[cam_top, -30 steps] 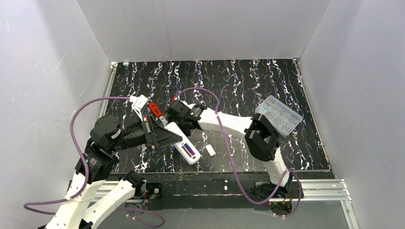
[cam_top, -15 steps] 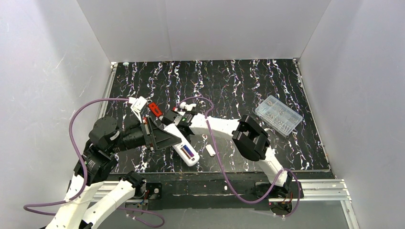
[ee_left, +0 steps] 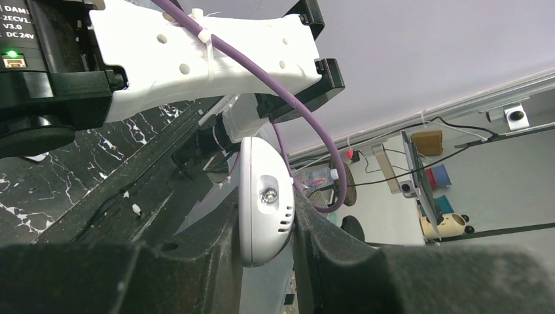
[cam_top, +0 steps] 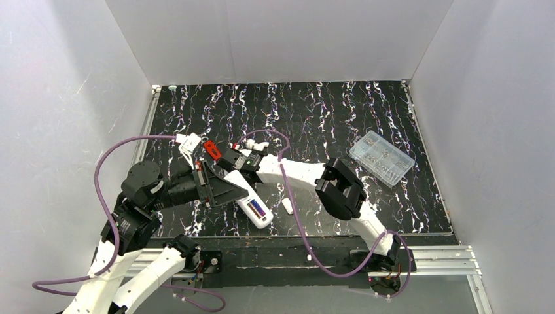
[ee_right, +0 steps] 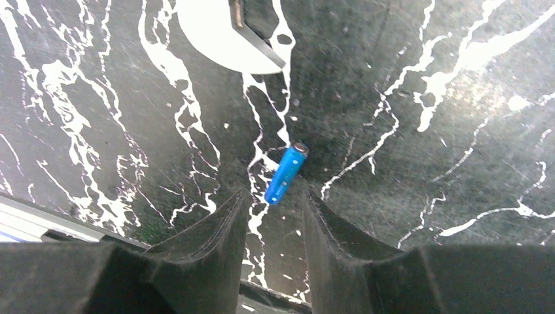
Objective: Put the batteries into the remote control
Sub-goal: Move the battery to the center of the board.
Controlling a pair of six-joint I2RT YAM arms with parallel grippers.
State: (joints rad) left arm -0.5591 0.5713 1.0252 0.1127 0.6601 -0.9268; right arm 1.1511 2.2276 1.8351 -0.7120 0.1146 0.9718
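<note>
Lying loose on the black, white-veined worktop, a shiny blue battery sits between the two dark fingertips of the right hand. We see that hand released, its jaws parted, with a sliver of worktop showing on either side of the cell. The battery is a slim cylinder with a silvery cap at its far end, angled slightly across the gap. Just beyond it we make out a rounded white end, too cropped for us to name. The remote control, a slim white bar, is clenched in the left hand. From above, its open recess shows a second battery, purple-blue. A small white piece lies beside the remote control, and a clear plastic box sits well apart to the right.
</note>
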